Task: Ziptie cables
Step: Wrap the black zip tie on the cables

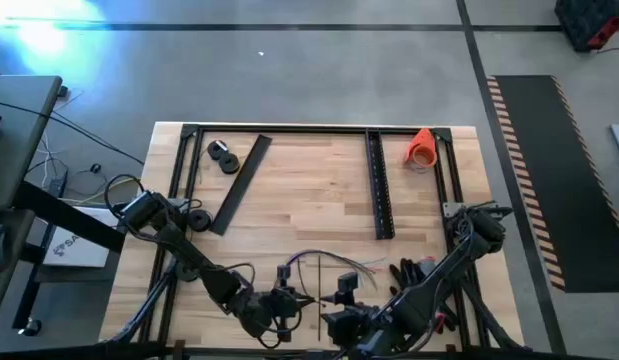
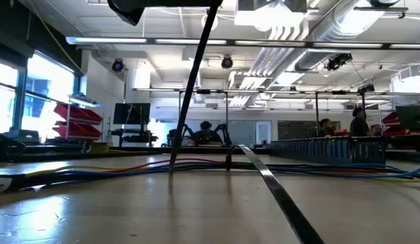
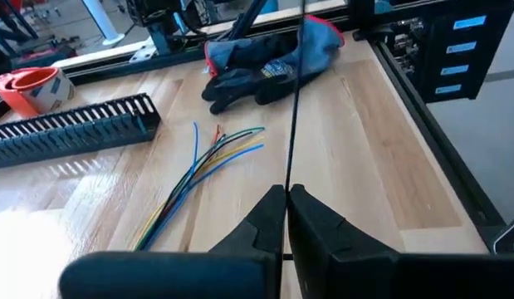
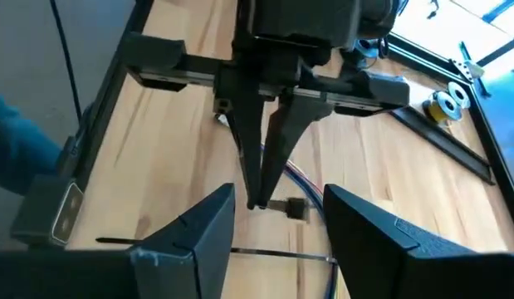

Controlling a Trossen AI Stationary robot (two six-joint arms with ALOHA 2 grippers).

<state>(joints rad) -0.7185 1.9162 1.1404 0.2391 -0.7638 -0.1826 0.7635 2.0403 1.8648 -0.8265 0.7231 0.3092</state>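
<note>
- Wooden bench (image 1: 319, 180) carries the cables (image 1: 341, 264), a loose fan of thin coloured wires lying flat near its front edge, between the two arms
- Left pincer (image 1: 307, 300) sits low over the front edge, just beside the cables; its fingers (image 3: 269, 218) are clenched on a thin black zip tie (image 3: 294, 108), which runs away from the tips in a straight line
- Right wrist view shows the left pincer from opposite, its tips closed together at the tie head (image 4: 288, 208), with the cables just behind it
- Right pincer (image 1: 341, 298) faces the left one at close range; its fingers (image 4: 208, 223) stand released, well apart, with nothing between them
- Low view shows the cables (image 2: 128, 166) resting on the bench surface, and the tie rising steeply from among them
- Black strips lie further back: a plain one (image 1: 241, 184) angled at the left, a slotted one (image 1: 380, 186) straight at the right
- Orange tape roll (image 1: 421, 148) rests at the far right corner; a dark glove (image 3: 269, 60) lies beyond the cable ends
</note>
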